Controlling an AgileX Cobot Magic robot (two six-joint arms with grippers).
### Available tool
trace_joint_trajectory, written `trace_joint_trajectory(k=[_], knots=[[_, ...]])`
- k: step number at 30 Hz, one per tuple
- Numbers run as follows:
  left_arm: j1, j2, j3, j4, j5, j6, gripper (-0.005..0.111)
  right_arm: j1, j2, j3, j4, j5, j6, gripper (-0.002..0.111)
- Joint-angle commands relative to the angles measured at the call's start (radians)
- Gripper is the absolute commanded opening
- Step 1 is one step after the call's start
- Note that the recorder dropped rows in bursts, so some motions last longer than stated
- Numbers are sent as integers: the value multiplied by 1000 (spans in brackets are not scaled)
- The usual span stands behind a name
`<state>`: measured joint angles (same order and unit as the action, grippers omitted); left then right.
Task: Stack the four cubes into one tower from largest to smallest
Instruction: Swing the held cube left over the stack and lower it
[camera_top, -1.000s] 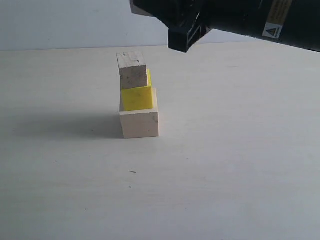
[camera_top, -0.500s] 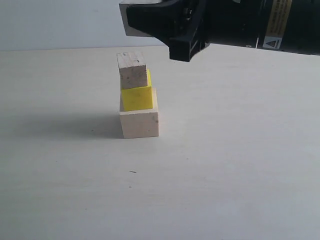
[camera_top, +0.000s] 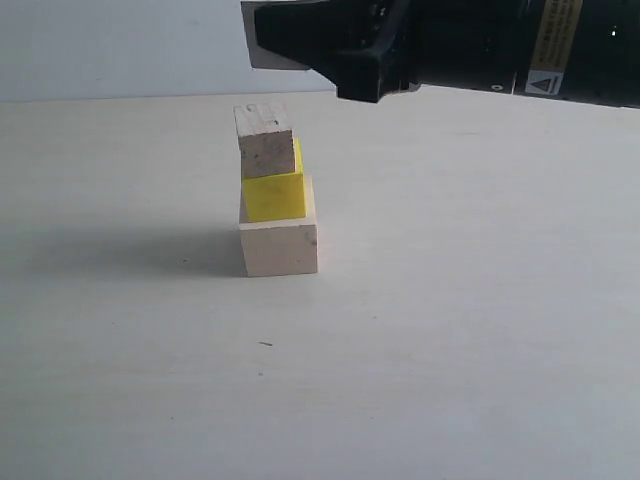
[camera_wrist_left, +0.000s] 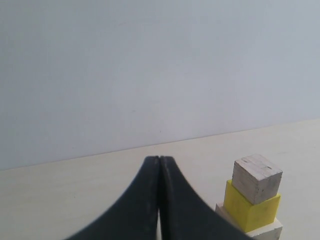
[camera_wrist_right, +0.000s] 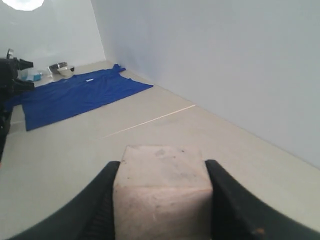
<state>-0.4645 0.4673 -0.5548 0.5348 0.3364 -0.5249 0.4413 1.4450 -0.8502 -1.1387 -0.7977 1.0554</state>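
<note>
While the right gripper clamps a small cube upper centre, left gripper pressed together, wide tabletop surrounds the three-cube tower.

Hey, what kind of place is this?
Probably a robotics lab bench: a pale tabletop against a plain white wall, a black robot arm with a yellow warning label, and a stack of wooden and yellow cubes.

Pale wall, cream tabletop, blue cloth
</note>
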Motion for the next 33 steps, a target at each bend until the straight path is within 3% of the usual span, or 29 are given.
trace_joint_trajectory(k=[1, 14, 22, 24, 28, 33], knots=[[3, -4, 3, -9, -18, -1, 0, 0, 28, -26, 18, 10, -160, 0], [3, -4, 3, -9, -13, -1, 0, -28, 249, -306, -164, -58, -80, 0], [3, -4, 3, -9, -11, 1, 0, -138, 400, -505, -401, -331, 142, 0], [3, -4, 3, -9, -11, 1, 0, -172, 421, -528, -414, -422, 158, 0], [3, -4, 3, -9, -11, 1, 0, -233, 453, -544, -407, -423, 176, 0], [3, -4, 3, -9, -11, 1, 0, -237, 487, -544, -439, -423, 160, 0]])
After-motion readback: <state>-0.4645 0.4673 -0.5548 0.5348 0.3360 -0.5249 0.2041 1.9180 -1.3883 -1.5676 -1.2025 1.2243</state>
